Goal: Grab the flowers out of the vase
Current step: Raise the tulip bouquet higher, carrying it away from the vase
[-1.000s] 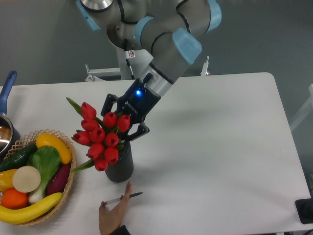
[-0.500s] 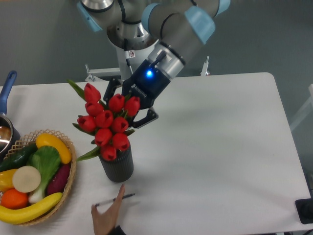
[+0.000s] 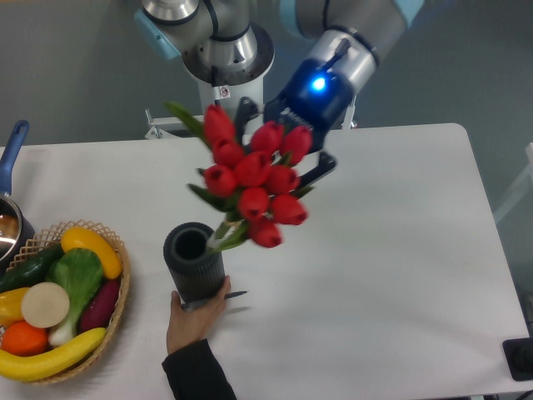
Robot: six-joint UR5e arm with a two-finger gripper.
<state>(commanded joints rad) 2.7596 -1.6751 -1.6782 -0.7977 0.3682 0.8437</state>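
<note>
Tulips (image 3: 254, 187), a tied red bunch, are hanging above the table and up to the right of the dark ribbed vase (image 3: 193, 261), its mouth showing empty. The gripper (image 3: 287, 150) is sitting clamped behind the blooms, apparently pinching the bunch. A person's hand (image 3: 193, 317) is bracing the vase base, beside a pencil (image 3: 229, 295). Risk: the bunch is tilting, so a loose pinch could be letting stems slide out; trailing leaves near the rim could be snagging the vase, tipping it toward the wicker basket (image 3: 117, 292).

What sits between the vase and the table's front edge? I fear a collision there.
A person's hand grips the vase base, a pen beside it, in the fixed camera.
</note>
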